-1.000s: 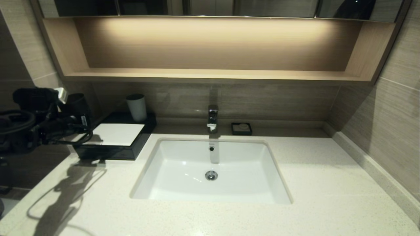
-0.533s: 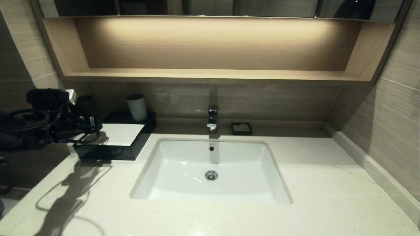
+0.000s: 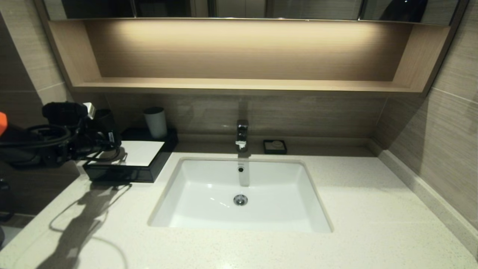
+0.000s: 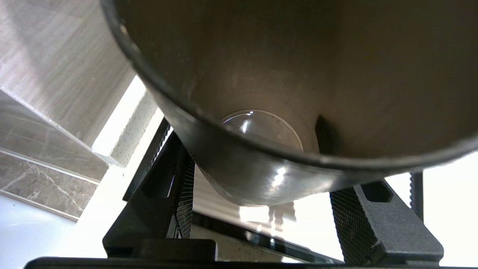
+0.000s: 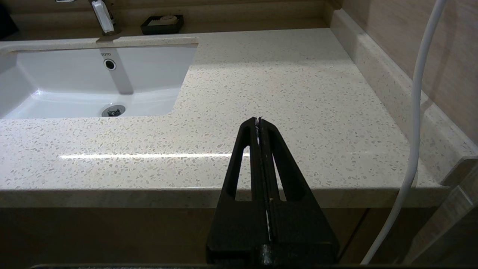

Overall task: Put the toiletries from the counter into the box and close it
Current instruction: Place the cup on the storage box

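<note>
A dark grey cup [image 3: 105, 121] is held in the left gripper [image 3: 101, 140] at the left edge of the head view, the fingers closed against its sides, just above the white top panel of the black box [image 3: 129, 164]. In the left wrist view the cup [image 4: 298, 93] fills most of the frame, its open mouth turned toward the camera and tilted, with one textured finger [image 4: 183, 201] on each flank. The box is seen on the counter [image 3: 373, 209] at left of centre, left of the white basin [image 3: 241, 194]; a second, paler cup [image 3: 155, 122] stands at its back. No packets can be made out on the counter. The right gripper [image 5: 258, 123] is seen at lower centre of its own view, fingers pressed together, over the counter's front edge. A small soap dish [image 3: 275, 146] is set beside the tap [image 3: 242, 135].
</note>
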`<state>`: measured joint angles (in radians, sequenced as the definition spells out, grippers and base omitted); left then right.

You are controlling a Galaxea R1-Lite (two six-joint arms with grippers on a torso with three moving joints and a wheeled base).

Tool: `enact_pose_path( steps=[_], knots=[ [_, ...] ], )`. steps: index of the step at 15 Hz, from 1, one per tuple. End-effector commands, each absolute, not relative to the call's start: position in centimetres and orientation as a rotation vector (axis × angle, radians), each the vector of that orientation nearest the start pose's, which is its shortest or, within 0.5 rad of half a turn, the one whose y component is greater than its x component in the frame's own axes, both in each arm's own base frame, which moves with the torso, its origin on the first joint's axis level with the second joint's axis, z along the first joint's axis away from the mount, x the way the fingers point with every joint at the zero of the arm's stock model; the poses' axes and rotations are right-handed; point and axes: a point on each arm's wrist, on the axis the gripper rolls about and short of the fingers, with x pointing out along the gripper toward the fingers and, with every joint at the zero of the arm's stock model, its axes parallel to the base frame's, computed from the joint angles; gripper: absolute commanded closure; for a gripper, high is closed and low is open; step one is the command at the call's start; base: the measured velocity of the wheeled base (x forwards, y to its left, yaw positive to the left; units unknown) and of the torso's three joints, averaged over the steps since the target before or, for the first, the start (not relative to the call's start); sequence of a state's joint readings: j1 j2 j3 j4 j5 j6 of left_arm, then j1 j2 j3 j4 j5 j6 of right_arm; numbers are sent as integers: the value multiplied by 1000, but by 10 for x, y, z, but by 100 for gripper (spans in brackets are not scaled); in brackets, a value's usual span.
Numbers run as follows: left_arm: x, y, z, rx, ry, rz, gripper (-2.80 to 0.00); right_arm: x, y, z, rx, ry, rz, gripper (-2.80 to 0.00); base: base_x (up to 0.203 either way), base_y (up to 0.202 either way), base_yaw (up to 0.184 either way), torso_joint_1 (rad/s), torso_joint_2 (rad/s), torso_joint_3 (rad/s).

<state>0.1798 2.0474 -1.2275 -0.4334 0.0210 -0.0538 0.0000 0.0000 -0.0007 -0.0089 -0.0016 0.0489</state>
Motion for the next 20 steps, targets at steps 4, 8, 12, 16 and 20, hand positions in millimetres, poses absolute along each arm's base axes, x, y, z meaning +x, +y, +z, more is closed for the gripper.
enact_pose_path(
  steps=[4, 8, 12, 16, 20],
  knots=[
    [413, 75, 144, -83, 384, 212, 0, -23, 0, 77, 49, -9, -1, 0, 0, 0, 0, 0, 0, 0],
    [418, 76, 139, -83, 387, 212, 0, -23, 0, 77, 49, -8, -1, 0, 0, 0, 0, 0, 0, 0],
    [424, 74, 138, -81, 379, 204, 0, -23, 0, 77, 49, -9, -1, 0, 0, 0, 0, 0, 0, 0],
    [434, 70, 135, -75, 373, 207, 0, -23, 0, 76, 49, -8, -1, 0, 0, 0, 0, 0, 0, 0],
    [443, 71, 127, -73, 377, 216, 0, -23, 0, 76, 49, -8, -1, 0, 0, 0, 0, 0, 0, 0]
  ],
)
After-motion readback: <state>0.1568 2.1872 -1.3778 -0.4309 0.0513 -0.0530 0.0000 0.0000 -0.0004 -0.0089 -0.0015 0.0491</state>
